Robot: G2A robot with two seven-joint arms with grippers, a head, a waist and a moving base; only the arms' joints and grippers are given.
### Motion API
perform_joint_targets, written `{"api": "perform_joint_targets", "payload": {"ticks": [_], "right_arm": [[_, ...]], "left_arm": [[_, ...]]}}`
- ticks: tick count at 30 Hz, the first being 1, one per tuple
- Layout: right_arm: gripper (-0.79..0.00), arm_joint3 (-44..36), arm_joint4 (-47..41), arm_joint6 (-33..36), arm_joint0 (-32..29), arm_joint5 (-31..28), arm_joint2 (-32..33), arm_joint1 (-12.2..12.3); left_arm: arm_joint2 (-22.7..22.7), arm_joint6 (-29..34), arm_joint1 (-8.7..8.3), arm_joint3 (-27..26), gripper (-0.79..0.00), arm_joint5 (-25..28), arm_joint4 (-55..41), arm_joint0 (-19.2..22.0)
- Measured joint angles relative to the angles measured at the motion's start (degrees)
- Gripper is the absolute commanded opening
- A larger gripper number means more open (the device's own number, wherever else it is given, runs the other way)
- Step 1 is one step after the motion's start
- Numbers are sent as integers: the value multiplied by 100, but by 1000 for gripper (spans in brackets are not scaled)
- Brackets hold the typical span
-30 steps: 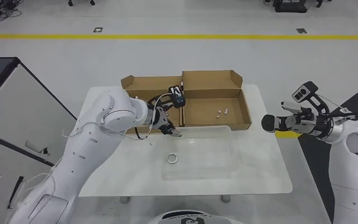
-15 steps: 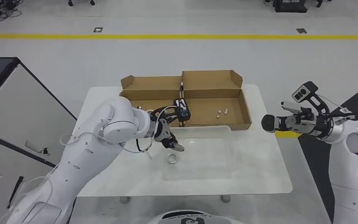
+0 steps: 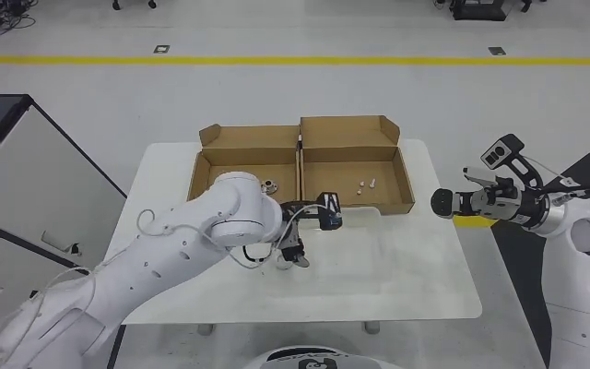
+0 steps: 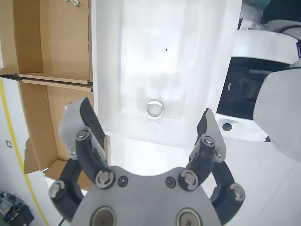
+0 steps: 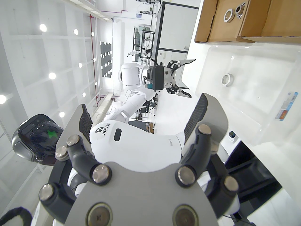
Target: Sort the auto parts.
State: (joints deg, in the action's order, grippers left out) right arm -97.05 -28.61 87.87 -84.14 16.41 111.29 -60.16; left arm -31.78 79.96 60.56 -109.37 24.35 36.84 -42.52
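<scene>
Since the last second our left claw (image 4: 147,118) has swung from the boxes (image 4: 30,36) over the tray (image 4: 176,36). Released, it hangs above the ring (image 4: 154,109), which lies flat at the tray's left end, centred between its fingers (image 4: 90,116). Our right claw (image 5: 143,106), also released, sits well off right.

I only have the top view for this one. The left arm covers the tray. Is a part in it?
Observer: Yes, one metal ring lies in the clear tray.
Operator: Is the left gripper holding it?
Observer: No, the left gripper is open and above the ring, not touching.
Operator: Anything hidden in the box beside that arm?
Observer: A second ring lies beside a flanged fitting in the cardboard box.
</scene>
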Motion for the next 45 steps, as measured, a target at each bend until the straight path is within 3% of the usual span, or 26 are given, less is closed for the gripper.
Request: {"api": "perform_joint_targets", "payload": {"ticks": [5,8,9,11,16,20,33,39,45], "right_arm": [[0,0,0,0,0,0,0,0],[0,0,0,0,0,0,0,0],[0,0,0,0,0,0,0,0],[0,0,0,0,0,0,0,0],[0,0,0,0,0,0,0,0],[0,0,0,0,0,0,0,0],[0,0,0,0,0,0,0,0],[0,0,0,0,0,0,0,0],[0,0,0,0,0,0,0,0]], "left_arm": [[984,-27,73,348,0,27,-149,863],[1444,-113,137,601,-43,113,-362,1284],[1578,-140,158,662,-74,140,-412,1397],[1867,-220,207,781,-209,221,-524,1642],[2211,-360,303,1018,-336,359,-702,1977],[2204,-357,363,1082,-388,357,-544,1886],[2204,-423,505,1319,-400,425,324,1232],[2204,-457,587,1533,-351,461,712,1029],[2204,-499,649,1737,-385,504,957,898]]}}
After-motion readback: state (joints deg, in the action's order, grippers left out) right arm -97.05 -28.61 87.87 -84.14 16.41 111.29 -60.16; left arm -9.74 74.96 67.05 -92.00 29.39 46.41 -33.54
